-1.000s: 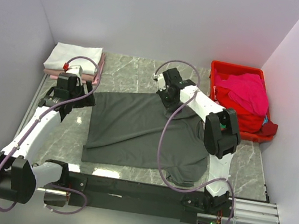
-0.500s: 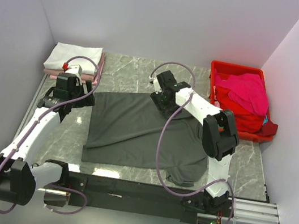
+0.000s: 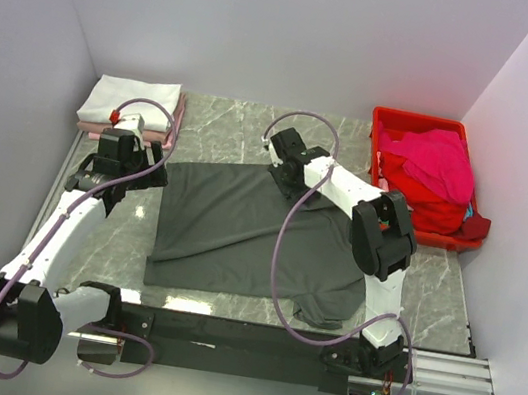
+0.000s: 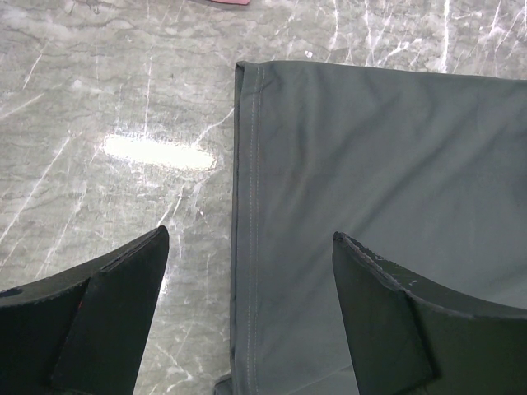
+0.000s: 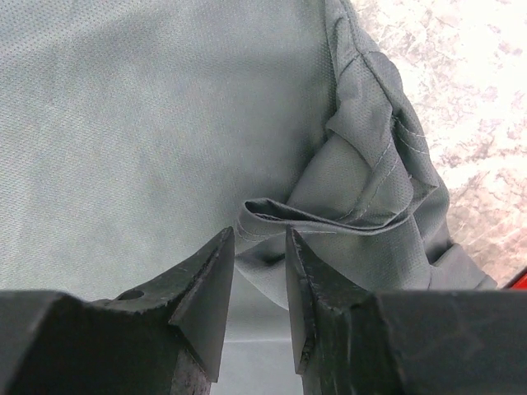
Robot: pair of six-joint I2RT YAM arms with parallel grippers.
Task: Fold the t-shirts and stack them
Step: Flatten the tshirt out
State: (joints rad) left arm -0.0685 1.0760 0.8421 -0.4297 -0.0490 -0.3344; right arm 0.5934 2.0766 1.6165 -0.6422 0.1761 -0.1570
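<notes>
A dark charcoal-grey t-shirt point(image 3: 238, 229) lies spread on the marble table; its right side is bunched. My right gripper point(image 3: 286, 158) is at the shirt's far edge. In the right wrist view its jaws point(image 5: 259, 234) stand nearly closed on a raised fold of the grey cloth point(image 5: 362, 197). My left gripper point(image 3: 137, 171) hangs open over the shirt's left hem; in the left wrist view point(image 4: 250, 234) the stitched hem point(image 4: 247, 214) runs between the wide-apart fingers. A folded white tee point(image 3: 130, 99) lies on a pale pink one point(image 3: 173, 127) at the back left.
A red crate point(image 3: 424, 121) at the back right holds magenta shirts point(image 3: 442, 162) and red cloth. Grey walls close in the left, back and right. A black rail point(image 3: 241, 336) runs along the near edge.
My right gripper has opened a little but barely moved; the shirt looks unchanged. The left arm has barely moved.
</notes>
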